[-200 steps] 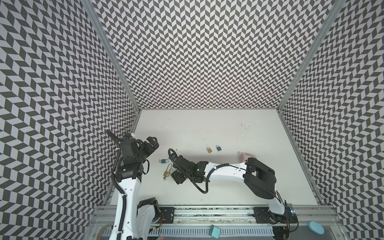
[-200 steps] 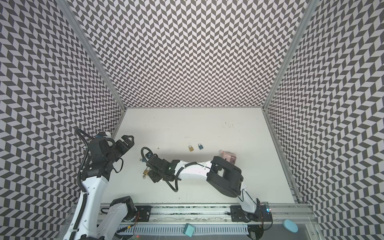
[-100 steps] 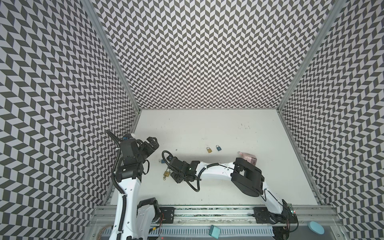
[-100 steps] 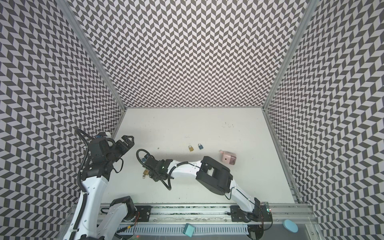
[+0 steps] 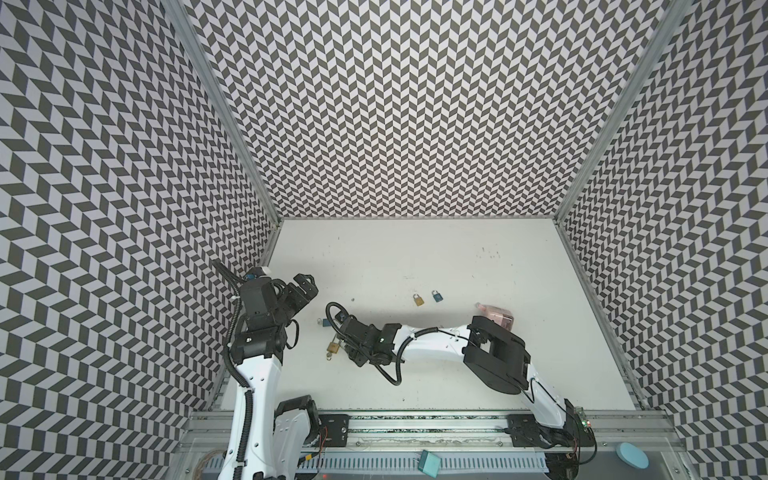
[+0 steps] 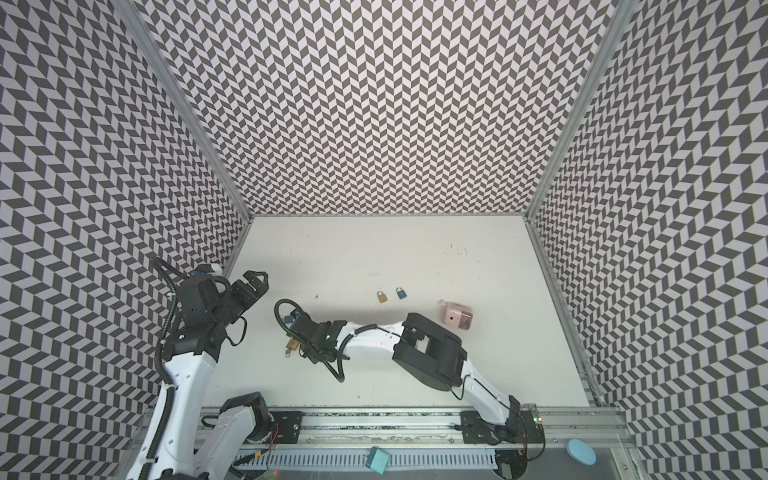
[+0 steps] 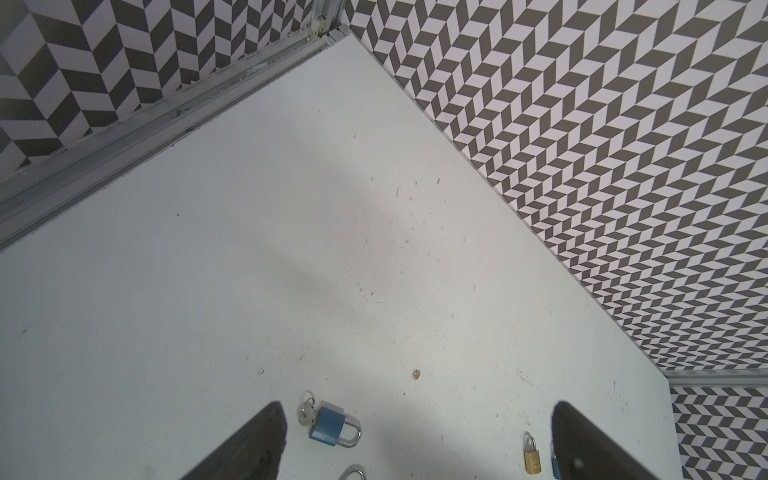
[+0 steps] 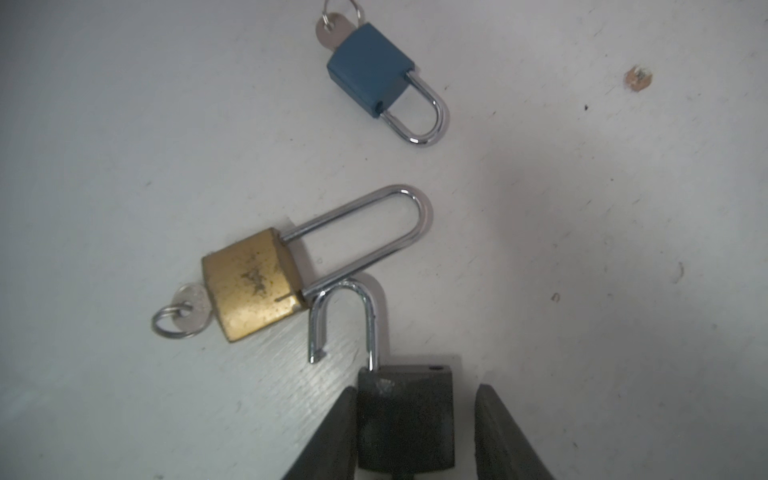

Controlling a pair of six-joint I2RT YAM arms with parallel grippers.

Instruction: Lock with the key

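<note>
Black lock (image 8: 405,419): lies flat on the bench (image 8: 124,124), with its body between the right jaws. One finger (image 8: 328,440) bears against the side of the body. The opposite finger (image 8: 503,440) stands clear of it, with a visible gap. The right jaws are therefore narrow, bracketing the lock without clamping it. The shackle (image 8: 368,320) is open: one leg is seated in the body and the free leg ends clear of it. Whether a key sits in this lock cannot be told, because the base is cut off at the frame edge.

Just beyond the right fingertips, the bend of the shackle crosses one leg of the long shackle on the brass lock (image 8: 251,284). A key (image 8: 193,309) on a ring sits in the base of the brass lock.

Farther ahead of the right jaws, apart from both, lies the blue lock (image 8: 370,68), with a second key (image 8: 330,29) in its base.

Left jaws: wide apart, holding nothing, held above the bench. The blue lock lies ahead of them.

In both top views, a small brass lock (image 5: 418,300) and a small blue lock (image 5: 436,296) lie side by side, well apart from both sets of jaws. A pink box (image 5: 496,322) lies farther off, beside the right arm's elbow.
</note>
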